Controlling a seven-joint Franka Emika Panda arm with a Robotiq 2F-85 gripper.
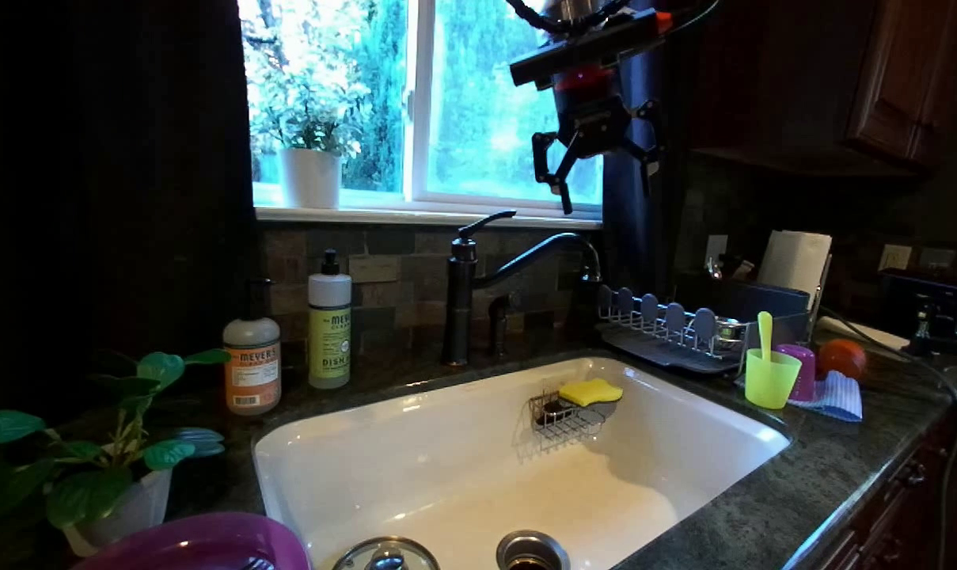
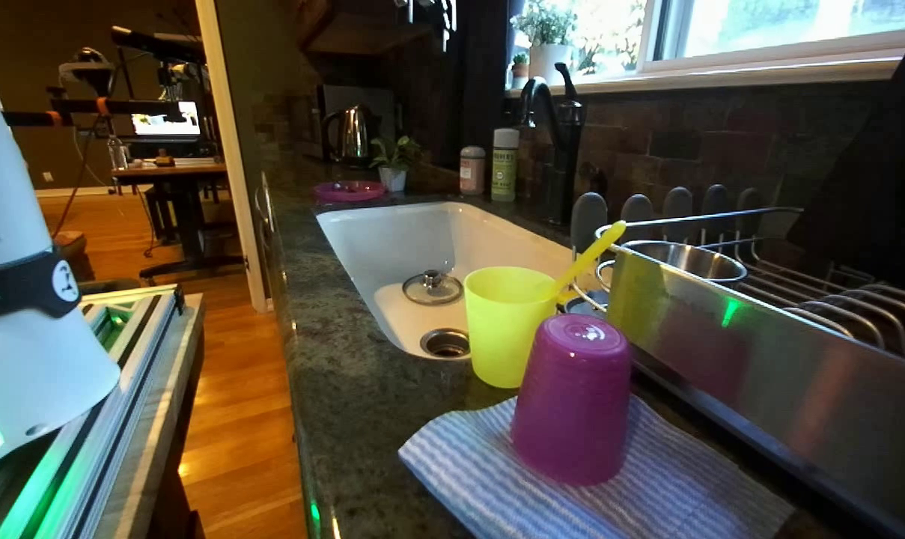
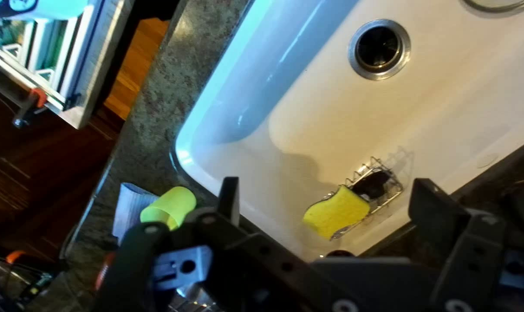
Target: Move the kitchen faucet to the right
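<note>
Gripper (image 1: 606,198) spread wide, nothing held, above the spout (image 1: 529,255) in an exterior view, no contact. Kitchen faucet (image 1: 458,309) stands on the counter (image 1: 763,491) behind the sink (image 1: 415,427). Risks from here, my read: descending off-line could jam it onto the sloped spout; drifting into the lever (image 1: 486,222) could start the flow; an overlong push might run into the dish rack (image 1: 676,319). Legible: "MEYER'S" on the orange-labelled bottle (image 1: 252,368), "DISH" on the green-labelled bottle (image 1: 330,340), partial "KA" on the arm's black band (image 2: 22,284).
</note>
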